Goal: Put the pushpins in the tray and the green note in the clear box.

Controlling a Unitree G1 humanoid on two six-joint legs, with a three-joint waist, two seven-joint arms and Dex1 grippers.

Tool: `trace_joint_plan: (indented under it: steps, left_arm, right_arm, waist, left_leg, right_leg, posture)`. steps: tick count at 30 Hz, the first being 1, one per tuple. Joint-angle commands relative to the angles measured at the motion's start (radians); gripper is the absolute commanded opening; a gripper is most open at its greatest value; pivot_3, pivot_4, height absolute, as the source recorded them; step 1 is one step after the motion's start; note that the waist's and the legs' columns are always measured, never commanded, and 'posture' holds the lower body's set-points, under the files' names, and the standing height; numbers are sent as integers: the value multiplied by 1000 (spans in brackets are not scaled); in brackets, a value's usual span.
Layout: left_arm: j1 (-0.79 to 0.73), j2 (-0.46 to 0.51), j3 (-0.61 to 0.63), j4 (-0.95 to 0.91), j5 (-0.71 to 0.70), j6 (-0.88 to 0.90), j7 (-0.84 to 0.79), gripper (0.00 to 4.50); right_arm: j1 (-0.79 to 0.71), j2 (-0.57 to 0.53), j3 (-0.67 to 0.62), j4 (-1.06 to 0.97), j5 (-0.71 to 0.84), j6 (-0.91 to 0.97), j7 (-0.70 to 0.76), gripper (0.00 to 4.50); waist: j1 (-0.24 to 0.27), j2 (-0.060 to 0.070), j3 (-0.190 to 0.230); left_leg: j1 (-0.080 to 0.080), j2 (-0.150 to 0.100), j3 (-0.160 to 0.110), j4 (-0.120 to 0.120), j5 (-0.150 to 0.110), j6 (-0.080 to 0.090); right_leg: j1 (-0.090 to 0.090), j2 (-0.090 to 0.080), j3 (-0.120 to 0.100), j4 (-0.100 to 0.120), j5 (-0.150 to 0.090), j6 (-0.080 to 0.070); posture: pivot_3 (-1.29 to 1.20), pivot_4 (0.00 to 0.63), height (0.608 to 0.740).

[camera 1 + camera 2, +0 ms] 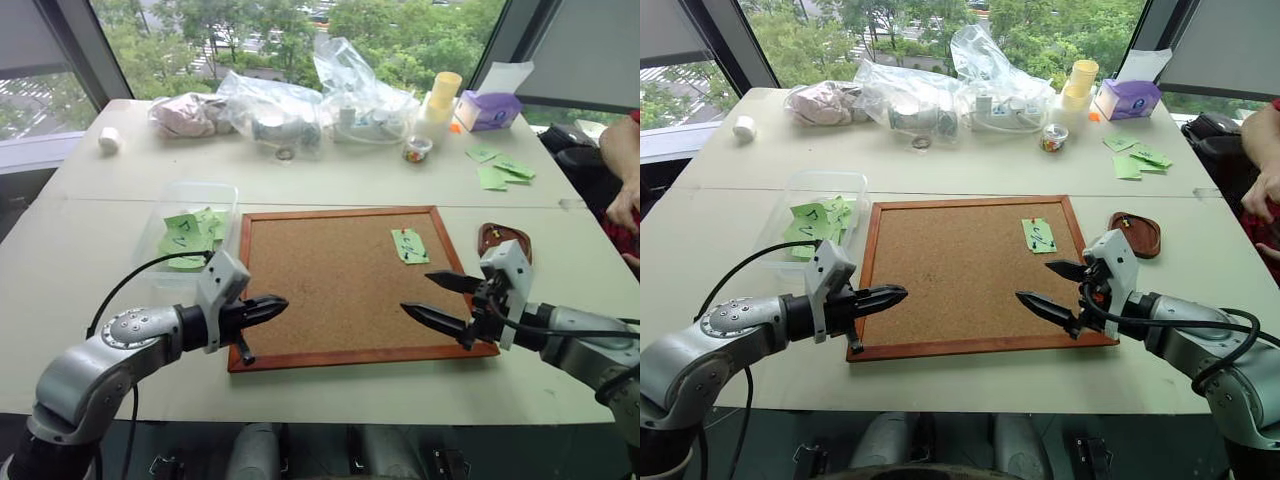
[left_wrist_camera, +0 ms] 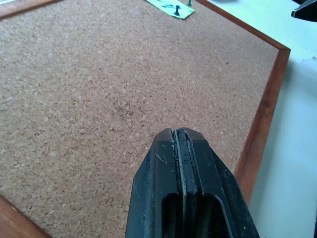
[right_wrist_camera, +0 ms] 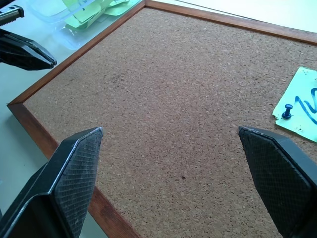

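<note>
The green note (image 1: 409, 245) lies pinned on the right part of the corkboard (image 1: 340, 285). A dark pushpin (image 3: 287, 111) stands in it, and a small coloured head shows at its upper edge (image 1: 1033, 222). Just off the board's right side sits the dark reddish tray (image 1: 503, 238). The clear box (image 1: 190, 225), holding several green notes, is off the board's left side. My left gripper (image 1: 275, 303) is shut and empty over the board's near left edge. My right gripper (image 1: 416, 292) is open and empty over the near right corner, short of the note.
Wrinkly clear bags (image 1: 300, 105), a stack of yellow cups (image 1: 440, 100), a purple tissue box (image 1: 487, 110), a small bowl of coloured bits (image 1: 417, 150) and loose green notes (image 1: 503, 170) line the back of the table. A person's arm (image 1: 622, 170) is at the right edge.
</note>
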Motion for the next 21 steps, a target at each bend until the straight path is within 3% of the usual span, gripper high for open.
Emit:
trace_joint_plan:
  steps: [1,15,21]
  left_arm:
    - [-5,13,12,-39,-20,0,-11,35]
    - [-30,25,42,-43,-68,32,16,35]
    - [-98,14,67,9,-93,42,24,35]
  right_arm:
    - [-4,6,-7,-45,24,-4,-12,4500]
    - [35,38,11,-106,83,9,-88,4500]
    - [-22,47,34,-67,46,-7,-135,4500]
  waist:
    - [0,0,0]
    - [0,0,0]
    - [1,0,0]
  left_leg:
    - [0,0,0,0,0,0]
    - [0,0,0,0,0,0]
    - [0,0,0,0,0,-1]
  right_leg:
    - [0,0,0,0,0,0]
    - [0,0,0,0,0,0]
    - [0,0,0,0,0,0]
  posture:
    - [0,150,735]
    - [0,150,735]
    - [0,150,735]
